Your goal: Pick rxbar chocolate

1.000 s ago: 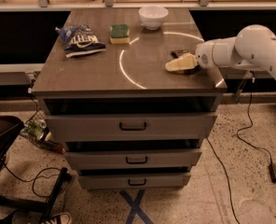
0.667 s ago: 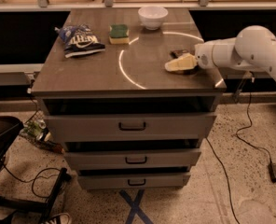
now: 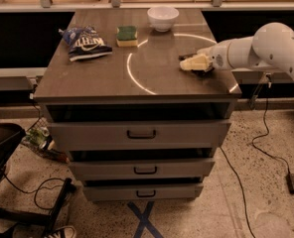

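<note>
1. The gripper (image 3: 190,63), pale yellow at its tip, lies low over the right part of the cabinet top (image 3: 87,83), at the end of the white arm (image 3: 266,46) that reaches in from the right.
2. The gripper is nearly shut and still closing; I cannot tell whether it is pinching anything.
3. The rxbar chocolate (image 3: 187,57) shows only as a dark flat sliver right at the gripper, mostly hidden beneath it, on the right side of the top. Whether the two touch cannot be told.
4. A pale ring mark (image 3: 128,68) curves across the middle of the top, and the gripper sits inside its right half.
5. A blue-and-black chip bag (image 3: 86,42) lies at the far left, well apart from the gripper.
6. A green-and-yellow sponge (image 3: 127,35) sits just right of the bag.
7. A white bowl (image 3: 163,18) stands at the far edge, right of the sponge.
8. Three drawers with dark handles (image 3: 141,134) stack below the top.
9. A blue tape cross (image 3: 144,219) marks the floor in front, and a black cable (image 3: 251,182) trails on the right.
</note>
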`<control>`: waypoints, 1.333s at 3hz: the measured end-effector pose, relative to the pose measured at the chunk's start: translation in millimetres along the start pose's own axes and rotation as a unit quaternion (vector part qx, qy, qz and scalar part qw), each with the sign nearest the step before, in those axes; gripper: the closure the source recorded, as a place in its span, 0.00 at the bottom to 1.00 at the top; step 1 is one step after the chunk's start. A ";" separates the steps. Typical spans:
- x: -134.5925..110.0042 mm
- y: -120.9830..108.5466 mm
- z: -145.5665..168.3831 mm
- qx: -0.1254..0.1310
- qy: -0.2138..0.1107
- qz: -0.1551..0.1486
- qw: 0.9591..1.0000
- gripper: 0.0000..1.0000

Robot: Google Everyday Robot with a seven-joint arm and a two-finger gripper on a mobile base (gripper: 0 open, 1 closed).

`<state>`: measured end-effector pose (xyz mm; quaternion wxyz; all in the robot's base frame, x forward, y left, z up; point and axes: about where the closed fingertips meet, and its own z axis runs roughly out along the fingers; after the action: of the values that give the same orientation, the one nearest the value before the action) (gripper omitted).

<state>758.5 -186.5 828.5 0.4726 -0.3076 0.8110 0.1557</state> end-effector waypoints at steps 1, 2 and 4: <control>-3.3 0.0 -1.7 0.000 0.000 0.000 1.000 1.00; -3.3 0.0 -1.7 0.000 0.000 0.000 1.000 1.00; -59.8 11.1 15.5 -0.017 0.043 -0.064 0.997 1.00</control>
<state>783.6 -148.6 871.8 0.4410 -0.3734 0.8064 0.1254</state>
